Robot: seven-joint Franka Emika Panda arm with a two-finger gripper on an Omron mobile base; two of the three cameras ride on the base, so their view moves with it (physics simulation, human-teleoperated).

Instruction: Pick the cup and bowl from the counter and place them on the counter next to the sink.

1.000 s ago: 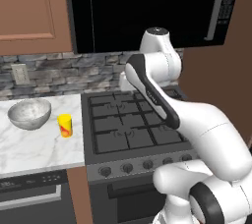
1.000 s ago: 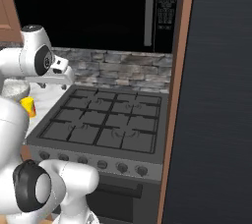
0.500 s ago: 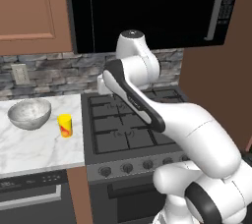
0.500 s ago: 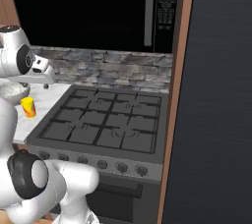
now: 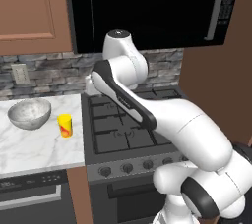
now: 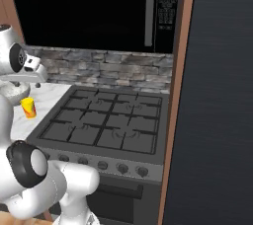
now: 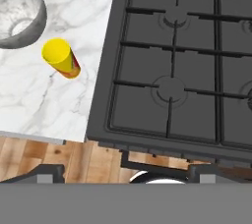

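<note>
Two task objects sit on the white marble counter, to the left of a black gas stovetop. One is the small yellow cup, standing upright with a red-orange mark on its side. The other is the wide silver-grey bowl, just beside the cup on its left and nearer the stone backsplash; the two are apart, not touching. From the hand view, the cup lies between the bowl and the stovetop's left edge. A white robot arm reaches up over the stovetop's left side. Its gripper shows two dark fingertips spread wide apart, with nothing between them. It hangs above the stove's front edge, well apart from cup and bowl.
</note>
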